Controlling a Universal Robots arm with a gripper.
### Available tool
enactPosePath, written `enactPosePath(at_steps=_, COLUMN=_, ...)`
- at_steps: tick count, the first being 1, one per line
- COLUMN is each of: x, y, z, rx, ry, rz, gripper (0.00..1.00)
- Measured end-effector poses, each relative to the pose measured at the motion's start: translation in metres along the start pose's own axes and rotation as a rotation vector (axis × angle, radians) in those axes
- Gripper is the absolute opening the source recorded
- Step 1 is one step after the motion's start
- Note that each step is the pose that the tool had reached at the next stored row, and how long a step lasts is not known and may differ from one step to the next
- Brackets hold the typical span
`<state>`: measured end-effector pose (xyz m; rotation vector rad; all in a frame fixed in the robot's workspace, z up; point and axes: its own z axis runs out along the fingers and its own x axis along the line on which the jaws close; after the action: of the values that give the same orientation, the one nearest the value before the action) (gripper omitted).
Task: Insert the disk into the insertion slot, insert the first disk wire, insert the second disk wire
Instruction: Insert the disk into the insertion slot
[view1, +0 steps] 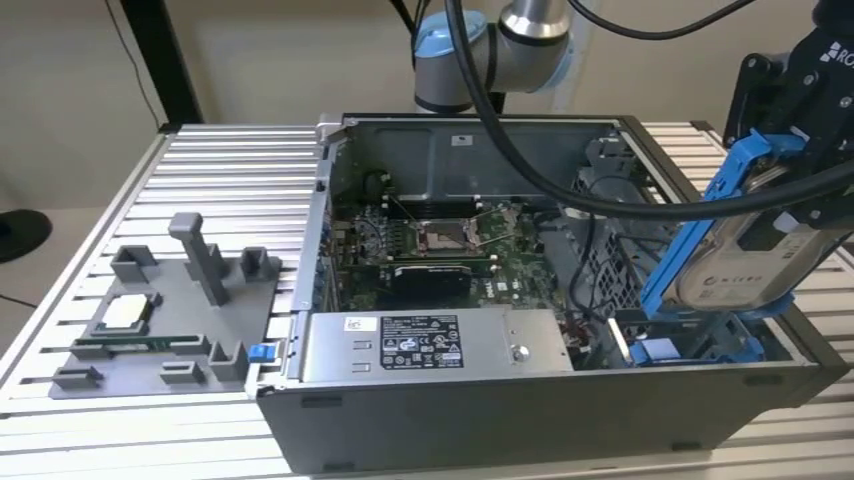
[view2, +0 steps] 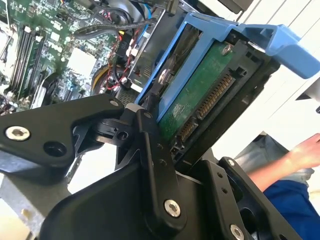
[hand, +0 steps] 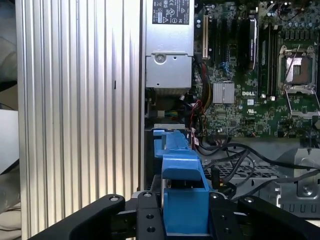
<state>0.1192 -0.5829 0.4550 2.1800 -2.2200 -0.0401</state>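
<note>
- Ribbed metal table (view1: 227, 170) holds the open computer case (view1: 534, 420)
- gripper (view1: 781, 215) clamps the disk (view1: 727, 265), tilted above the insertion slot (view1: 694, 345)
- likely best squared to the slot while lowering

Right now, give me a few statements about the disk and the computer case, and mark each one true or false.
1. The claw grips the disk. True.
2. The disk sits flat in the insertion slot. False: it is held steeply tilted above the slot.
3. The power-supply box lies outside the case. False: it sits inside it.
4. A grey fixture stands at the exterior view's left of the case. True.
</note>
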Motion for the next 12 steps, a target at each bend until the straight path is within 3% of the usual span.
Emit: enactPosePath(at_steps=12, x=0.0, y=-0.0003, z=0.0073, rx=0.0001, ry=0.0, rz=0.0, gripper=0.0)
